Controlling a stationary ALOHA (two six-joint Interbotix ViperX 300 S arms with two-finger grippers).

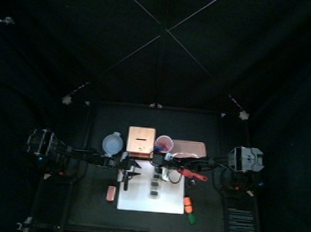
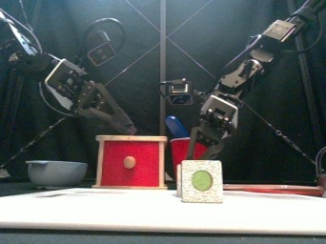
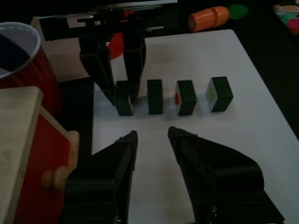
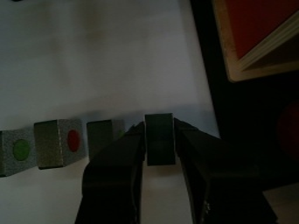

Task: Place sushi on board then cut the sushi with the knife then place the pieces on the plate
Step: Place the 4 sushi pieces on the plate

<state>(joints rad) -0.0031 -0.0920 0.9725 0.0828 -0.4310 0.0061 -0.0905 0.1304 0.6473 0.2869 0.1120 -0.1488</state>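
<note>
Four dark green sushi pieces stand in a row on the white cutting board [image 3: 251,79]. My right gripper [image 4: 159,127] hangs over the end piece [image 3: 122,98] nearest the wooden box, one jaw on each side of its top, closing on it. That piece [image 4: 159,140] stands on the board in line with the others. In the front view only the nearest piece [image 2: 200,181], with a green centre, shows in full. My left gripper [image 3: 152,133] is open and holds nothing, hovering beside the row near the box.
The wooden box with the red drawer front [image 2: 132,162] stands behind the board. A red cup [image 3: 17,61] with a blue knife [image 2: 174,124] is beside it, the pink tray [image 1: 192,148] at back right, a blue-grey bowl [image 2: 56,172] at left. Orange and green toys [image 3: 211,16] lie near the front.
</note>
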